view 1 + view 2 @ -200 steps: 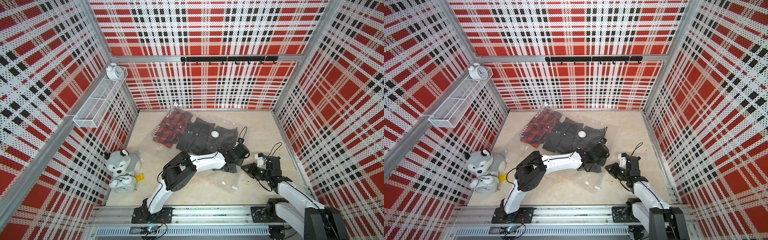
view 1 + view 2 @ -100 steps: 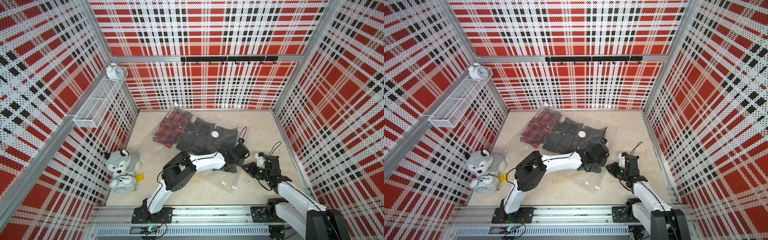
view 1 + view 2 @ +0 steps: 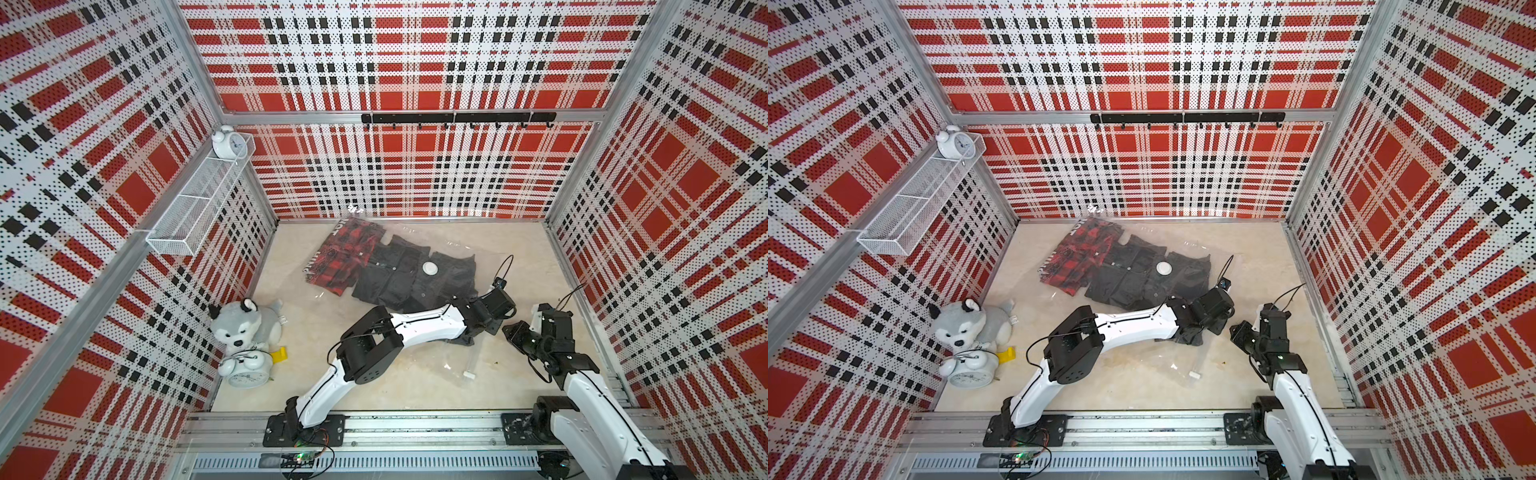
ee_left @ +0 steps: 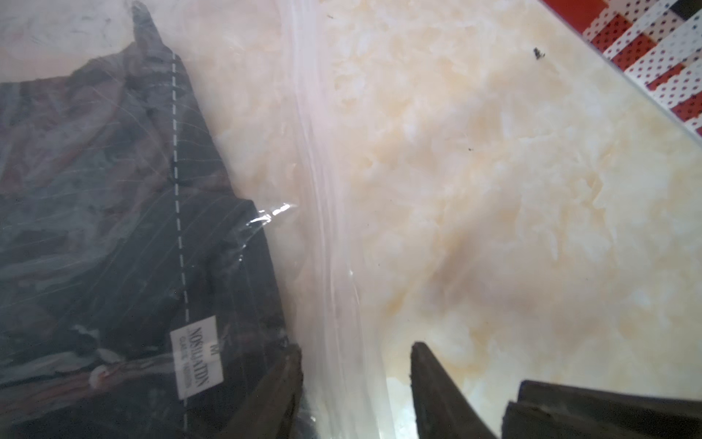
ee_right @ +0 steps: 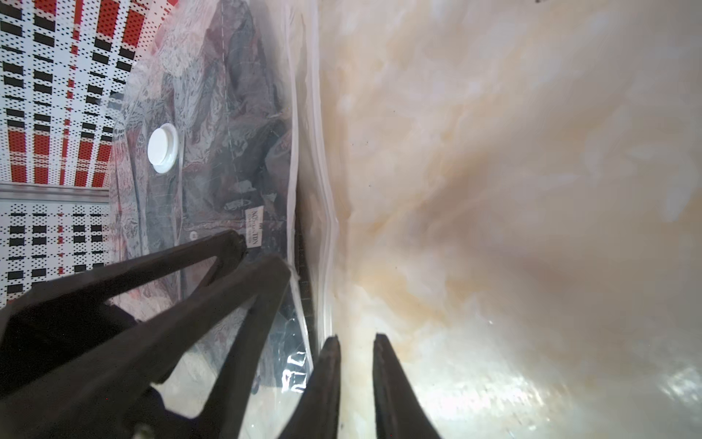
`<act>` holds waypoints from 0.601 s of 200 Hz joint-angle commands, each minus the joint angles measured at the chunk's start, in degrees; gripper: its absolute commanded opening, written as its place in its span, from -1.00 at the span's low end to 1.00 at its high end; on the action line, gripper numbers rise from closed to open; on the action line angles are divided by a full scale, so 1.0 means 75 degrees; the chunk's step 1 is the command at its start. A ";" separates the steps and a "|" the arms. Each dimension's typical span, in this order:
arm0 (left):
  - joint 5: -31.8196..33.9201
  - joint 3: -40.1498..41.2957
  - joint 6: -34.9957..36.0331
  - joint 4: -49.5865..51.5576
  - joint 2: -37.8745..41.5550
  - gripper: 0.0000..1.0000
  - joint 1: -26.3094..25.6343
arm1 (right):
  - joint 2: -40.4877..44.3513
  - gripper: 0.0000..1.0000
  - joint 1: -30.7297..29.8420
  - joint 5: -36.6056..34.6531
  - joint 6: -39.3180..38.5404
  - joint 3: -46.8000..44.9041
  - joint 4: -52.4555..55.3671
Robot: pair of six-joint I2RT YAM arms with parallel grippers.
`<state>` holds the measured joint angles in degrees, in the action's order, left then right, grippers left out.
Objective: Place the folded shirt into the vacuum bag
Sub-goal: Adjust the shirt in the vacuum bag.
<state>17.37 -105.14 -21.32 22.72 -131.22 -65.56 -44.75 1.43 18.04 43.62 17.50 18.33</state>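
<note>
- The left gripper (image 4: 357,347) is open. Its two dark fingers (image 4: 433,387) stand apart on either side of the zip edge (image 4: 326,228) of the vacuum bag (image 4: 247,125), one on the bag's side and one over the bare floor (image 4: 513,190).
- The right gripper (image 5: 356,337) sits just outside that same edge of the bag. Its jaws are parted only narrowly, with nothing seen between them.
- The folded shirt (image 4: 114,228), dark with fine stripes, lies inside the bag and shows through the clear plastic. Its white label (image 4: 195,357) is just beside the left gripper's bag-side finger.
- A round white valve disc (image 5: 163,146) sits on the bag over the shirt, farther in from both grippers.
- A red plaid garment (image 3: 345,257) fills the bag's far end.
- A plush husky (image 3: 243,324) lies well apart from the bag.
</note>
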 commanded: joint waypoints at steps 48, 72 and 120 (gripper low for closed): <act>0.0612 -0.0436 0.0277 0.0508 -0.0461 -0.35 0.0013 | -0.0428 -0.60 0.0070 0.0491 -0.0130 -0.0072 -0.0397; 0.0693 -0.0298 0.0211 0.0507 -0.0290 -0.47 0.0088 | -0.0499 -0.60 0.0068 0.0746 -0.0144 -0.0155 -0.0627; 0.0570 -0.0092 0.0054 0.0278 -0.0019 -0.94 0.0238 | -0.0707 -0.60 -0.0039 0.1653 0.0012 -0.0389 -0.1506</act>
<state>21.45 -106.43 -20.34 25.98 -134.08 -64.77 -49.08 1.63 26.20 43.38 15.59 11.99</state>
